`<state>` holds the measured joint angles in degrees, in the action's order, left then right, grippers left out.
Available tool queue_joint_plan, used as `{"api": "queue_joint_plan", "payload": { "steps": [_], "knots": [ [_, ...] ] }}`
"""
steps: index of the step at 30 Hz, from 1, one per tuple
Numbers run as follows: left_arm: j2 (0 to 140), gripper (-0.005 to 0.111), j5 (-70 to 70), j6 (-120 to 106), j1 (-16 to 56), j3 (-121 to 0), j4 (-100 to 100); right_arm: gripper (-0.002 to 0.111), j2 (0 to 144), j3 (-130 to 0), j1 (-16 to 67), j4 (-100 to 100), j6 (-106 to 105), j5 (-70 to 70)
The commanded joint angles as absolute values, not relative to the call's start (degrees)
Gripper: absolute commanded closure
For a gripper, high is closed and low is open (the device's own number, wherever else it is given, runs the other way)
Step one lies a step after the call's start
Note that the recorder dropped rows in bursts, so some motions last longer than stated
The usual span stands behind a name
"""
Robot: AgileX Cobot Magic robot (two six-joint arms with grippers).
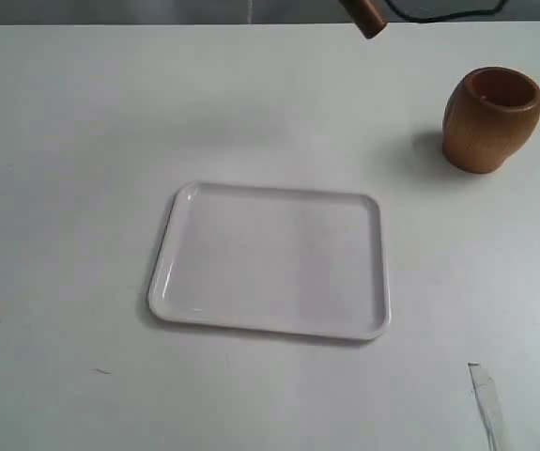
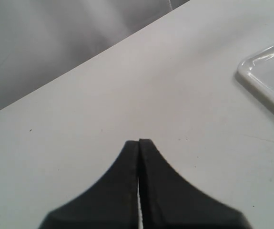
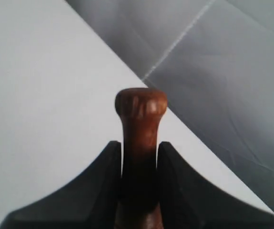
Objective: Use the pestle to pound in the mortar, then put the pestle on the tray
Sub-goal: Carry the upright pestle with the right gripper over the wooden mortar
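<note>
The light-brown wooden mortar [image 1: 491,117] stands upright at the right rear of the white table, its hollow empty. The glossy white tray [image 1: 271,259] lies empty in the middle; one corner of the tray [image 2: 265,78] shows in the left wrist view. My right gripper [image 3: 139,145] is shut on the handle of the reddish-brown pestle [image 3: 140,119], whose knob sticks out past the fingers. Only the pestle's thick end [image 1: 367,15] shows at the top edge of the exterior view, held up in the air behind the tray and left of the mortar. My left gripper [image 2: 139,141] is shut and empty above bare table.
A white torn scrap [image 1: 486,399] lies near the front right edge of the table. The table's far edge borders a grey backdrop [image 3: 222,62]. A dark cable [image 1: 443,11] runs along the rear.
</note>
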<state>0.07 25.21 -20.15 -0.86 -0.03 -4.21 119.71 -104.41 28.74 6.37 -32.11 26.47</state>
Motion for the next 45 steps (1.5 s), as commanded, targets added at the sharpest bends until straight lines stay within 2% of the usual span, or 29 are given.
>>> {"api": "queue_joint_plan", "payload": {
  "steps": [1,3,6,10,12,15,21,26,33,38,45],
  "knots": [
    [0.0,0.107,25.0,-19.7,-0.4,0.0,-3.8,0.108,105.5,-82.4,27.3,-9.8,-10.1,0.0],
    [0.0,0.107,25.0,-19.7,-0.4,0.0,-3.8,0.108,98.3,-70.3,26.0,-9.8,-7.6,-13.4],
    [0.0,0.107,25.0,-19.7,-0.4,0.0,-3.8,0.108,90.5,-58.2,23.4,-9.7,0.8,-20.8],
    [0.0,0.107,25.0,-19.7,-0.4,0.0,-3.8,0.108,83.4,-35.9,15.8,-10.2,18.0,-54.1],
    [0.0,0.107,25.0,-19.7,-0.4,0.0,-3.8,0.108,83.7,-32.2,14.3,-11.6,15.8,-53.7],
    [0.0,0.107,25.0,-19.7,-0.4,0.0,-3.8,0.108,86.1,-31.1,13.1,-11.2,9.6,-53.7],
    [0.0,0.107,25.0,-19.7,-0.4,0.0,-3.8,0.108,91.8,-31.1,11.9,3.4,4.0,-57.8],
    [0.0,0.107,25.0,-19.7,-0.4,0.0,-3.8,0.108,101.0,-31.1,11.9,3.9,3.9,-70.0],
    [0.0,0.107,25.0,-19.7,-0.4,0.0,-3.8,0.108,111.9,-34.5,11.9,4.5,1.6,-70.0],
    [0.0,0.107,25.0,-19.7,-0.4,0.0,-3.8,0.108,110.7,-36.2,11.9,3.1,0.9,-70.0],
    [0.0,0.107,25.0,-19.7,-0.4,0.0,-3.8,0.108,100.6,-36.5,11.9,3.0,-7.4,-70.0]
  ]
}}
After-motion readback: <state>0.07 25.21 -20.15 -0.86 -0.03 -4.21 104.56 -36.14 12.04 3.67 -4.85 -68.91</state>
